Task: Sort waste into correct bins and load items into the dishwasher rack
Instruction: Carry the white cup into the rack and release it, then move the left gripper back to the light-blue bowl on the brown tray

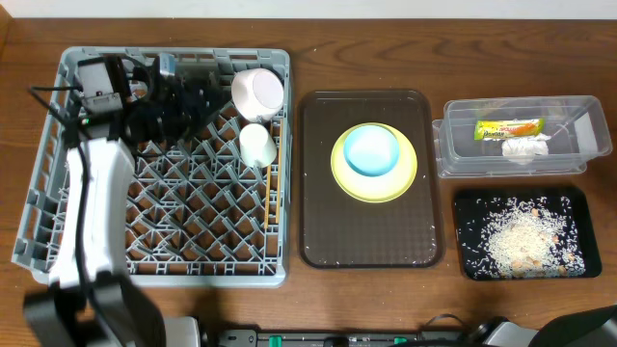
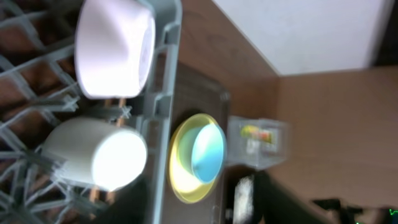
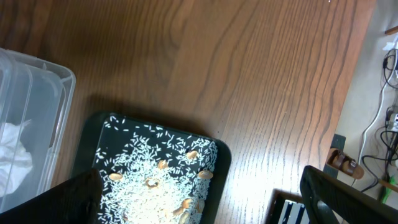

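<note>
My left tool (image 1: pixel 198 96) hangs over the large grey plastic peg rack (image 1: pixel 174 280), about half open; my right tool (image 3: pixel 200 190) stands wide above the shallow black rectangular tray (image 3: pixel 85 154).

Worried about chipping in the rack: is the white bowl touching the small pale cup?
Apart. The left wrist view shows a clear gap between the white bowl and the cup, with grey pegs of the rack visible through it.
</note>
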Robot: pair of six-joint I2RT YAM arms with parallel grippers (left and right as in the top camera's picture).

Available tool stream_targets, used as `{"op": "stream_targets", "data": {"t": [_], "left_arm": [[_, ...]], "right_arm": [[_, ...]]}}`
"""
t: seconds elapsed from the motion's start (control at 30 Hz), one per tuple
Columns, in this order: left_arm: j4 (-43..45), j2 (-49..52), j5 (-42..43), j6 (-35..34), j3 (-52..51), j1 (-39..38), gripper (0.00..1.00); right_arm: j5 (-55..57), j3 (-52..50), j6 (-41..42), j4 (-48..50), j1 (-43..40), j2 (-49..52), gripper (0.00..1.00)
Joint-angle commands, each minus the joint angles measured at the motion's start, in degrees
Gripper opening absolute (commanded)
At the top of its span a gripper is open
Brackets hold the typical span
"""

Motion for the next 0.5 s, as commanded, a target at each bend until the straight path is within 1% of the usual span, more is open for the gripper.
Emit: {"op": "stream_targets", "data": {"t": [0.0, 0.07, 0.1, 0.2, 0.23, 0.27, 0.33, 0.37, 0.43, 0.47], "left_arm": [[-4.20, -6.12, -15.78, 5.20, 1.01, -3.32, 0.29], [-6.54, -9.09, -21.75, 5.77, 1.01, -6.19, 0.26], [-7.23, -10.49, -24.28, 5.75, 1.01, -8.11, 0.23], [-7.02, -13.57, -26.60, 5.51, 1.01, -14.84, 0.12], [-6.60, -14.36, -27.91, 4.96, 1.01, -17.79, 0.11], [-6.34, -14.80, -30.18, 4.13, 1.01, -21.00, 0.12], [-5.92, -14.80, -35.10, 3.32, 1.01, -27.28, 0.17], [-5.55, -14.43, -37.55, 3.30, 1.01, -30.32, 0.22], [-4.02, -12.98, -42.84, 3.30, 1.01, -37.42, 0.27], [-3.02, -12.07, -44.65, 3.30, 1.01, -40.28, 0.31]], "right_arm": [[0.61, 0.00, 1.03, -0.04, -0.26, -0.37, 0.99], [0.61, 0.00, 1.03, -0.04, -0.26, -0.37, 0.99], [0.63, 0.00, 1.03, -0.04, -0.26, -0.37, 0.99], [0.63, 0.00, 1.03, -0.04, -0.26, -0.37, 0.99], [0.61, 0.00, 1.03, -0.07, -0.26, -0.37, 0.99], [0.63, 0.00, 1.03, -0.04, -0.26, -0.37, 0.99], [0.61, 0.00, 1.03, -0.04, -0.26, -0.37, 0.99], [0.61, 0.00, 1.03, -0.04, -0.26, -0.37, 0.99], [0.63, 0.00, 1.03, -0.04, -0.26, -0.37, 0.99], [0.61, 0.00, 1.03, -0.04, -0.26, -0.37, 0.99]]}}
